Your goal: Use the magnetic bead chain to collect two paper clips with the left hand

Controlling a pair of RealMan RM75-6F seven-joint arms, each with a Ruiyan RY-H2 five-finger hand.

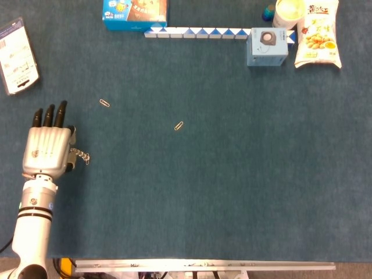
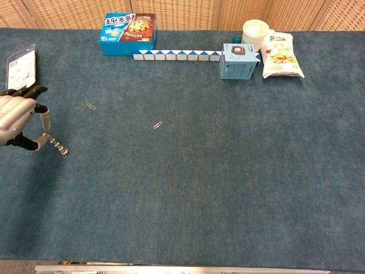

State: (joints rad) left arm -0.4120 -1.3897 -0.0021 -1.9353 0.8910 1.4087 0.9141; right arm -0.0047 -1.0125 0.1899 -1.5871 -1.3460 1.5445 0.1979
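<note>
Bead chain held above the tabletop (image 1: 232,192)

The magnetic bead chain (image 2: 56,146) is pinched by the left robot hand (image 1: 46,150); two paper clips (image 1: 104,103) (image 1: 179,125) are left apart on the cloth.

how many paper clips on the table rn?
2. One paper clip lies left, nearest the left hand; the other paper clip lies toward the middle of the table. One more hangs on the bead chain.

Even, diffuse overhead lighting in both views; the blue worktop (image 1: 232,174) is uniformly bright, without glare; shadows are faint, a soft one lying below the robot hand (image 2: 14,123) at near left; focus sharp throughout; edge distortion negligible.
</note>
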